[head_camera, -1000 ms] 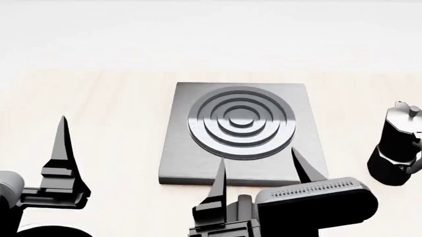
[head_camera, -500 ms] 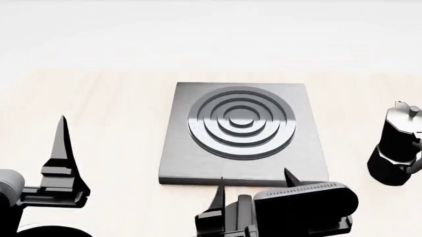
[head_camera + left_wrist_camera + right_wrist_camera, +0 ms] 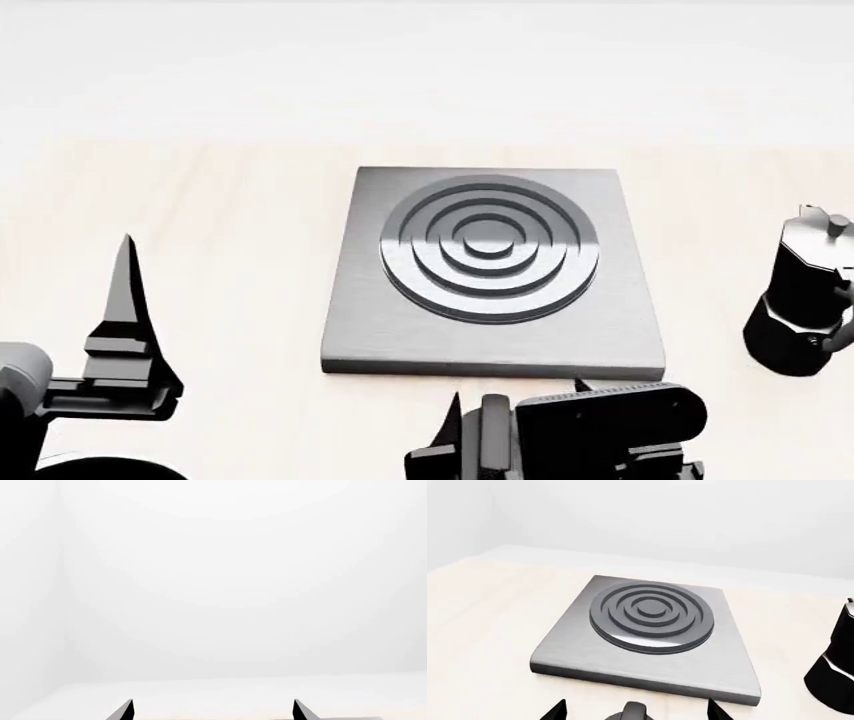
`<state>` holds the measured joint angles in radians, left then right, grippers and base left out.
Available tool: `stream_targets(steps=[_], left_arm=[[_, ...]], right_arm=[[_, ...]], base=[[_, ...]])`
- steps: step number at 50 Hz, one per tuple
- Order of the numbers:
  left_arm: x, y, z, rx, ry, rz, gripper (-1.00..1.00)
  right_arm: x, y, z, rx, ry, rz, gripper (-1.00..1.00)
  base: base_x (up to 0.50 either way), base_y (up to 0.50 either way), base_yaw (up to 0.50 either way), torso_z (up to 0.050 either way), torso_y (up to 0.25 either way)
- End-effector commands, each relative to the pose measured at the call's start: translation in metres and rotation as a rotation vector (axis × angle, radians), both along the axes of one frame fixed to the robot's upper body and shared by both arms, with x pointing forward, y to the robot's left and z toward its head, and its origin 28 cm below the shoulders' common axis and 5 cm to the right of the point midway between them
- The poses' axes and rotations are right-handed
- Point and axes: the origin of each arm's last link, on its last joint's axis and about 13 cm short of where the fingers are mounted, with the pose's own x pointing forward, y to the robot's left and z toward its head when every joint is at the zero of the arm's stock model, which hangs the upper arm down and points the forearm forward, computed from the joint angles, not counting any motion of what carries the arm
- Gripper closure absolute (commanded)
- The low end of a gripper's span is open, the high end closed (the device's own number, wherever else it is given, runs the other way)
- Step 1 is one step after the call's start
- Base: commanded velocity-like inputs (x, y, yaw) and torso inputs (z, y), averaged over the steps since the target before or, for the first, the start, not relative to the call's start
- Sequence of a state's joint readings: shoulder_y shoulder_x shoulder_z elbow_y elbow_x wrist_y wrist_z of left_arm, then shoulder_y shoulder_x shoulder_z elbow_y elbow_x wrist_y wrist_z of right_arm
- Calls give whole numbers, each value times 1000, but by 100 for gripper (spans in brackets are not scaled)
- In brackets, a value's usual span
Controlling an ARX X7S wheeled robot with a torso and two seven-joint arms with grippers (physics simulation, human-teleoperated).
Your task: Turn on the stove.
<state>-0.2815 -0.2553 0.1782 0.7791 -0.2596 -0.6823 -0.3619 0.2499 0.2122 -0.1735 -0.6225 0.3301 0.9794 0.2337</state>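
Observation:
The stove [image 3: 400, 325] is a flat grey metal slab with a raised ring burner [image 3: 489, 247], lying mid-table. It also shows in the right wrist view [image 3: 570, 647]. My right gripper [image 3: 518, 395] is open, just in front of the stove's near edge, with its fingertips apart from the slab. In the right wrist view a small dark rounded knob [image 3: 635, 711] sits between the spread fingers [image 3: 559, 707]; I cannot tell whether they touch it. My left gripper [image 3: 213, 712] is open and empty, and its finger [image 3: 127, 300] stands at the lower left, far from the stove.
A tall black moka pot [image 3: 805, 300] stands on the light wooden table [image 3: 227, 220] to the right of the stove, and also shows in the right wrist view [image 3: 835, 675]. A white wall lies behind the table.
My right gripper has drawn back and down from the stove's front edge; its fingertips overlapped the slab before and now stop short of it. The left arm has not moved.

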Motion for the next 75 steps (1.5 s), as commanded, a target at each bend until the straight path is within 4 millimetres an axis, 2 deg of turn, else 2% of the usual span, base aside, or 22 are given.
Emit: stream_targets(steps=[1, 36, 75], left_arm=[[0, 0, -1, -5, 2, -5, -100], [1, -1, -1, -7, 6, -3, -100], [2, 0, -1, -8, 11, 0, -100]], right_arm=[[1, -1, -6, 13, 61, -20, -100], [11, 3, -20, 59, 241, -27, -100], [28, 3, -34, 91, 318, -42, -100]], base=[[0, 0, 0, 0, 0], [0, 0, 0, 0, 0], [0, 0, 0, 0, 0]])
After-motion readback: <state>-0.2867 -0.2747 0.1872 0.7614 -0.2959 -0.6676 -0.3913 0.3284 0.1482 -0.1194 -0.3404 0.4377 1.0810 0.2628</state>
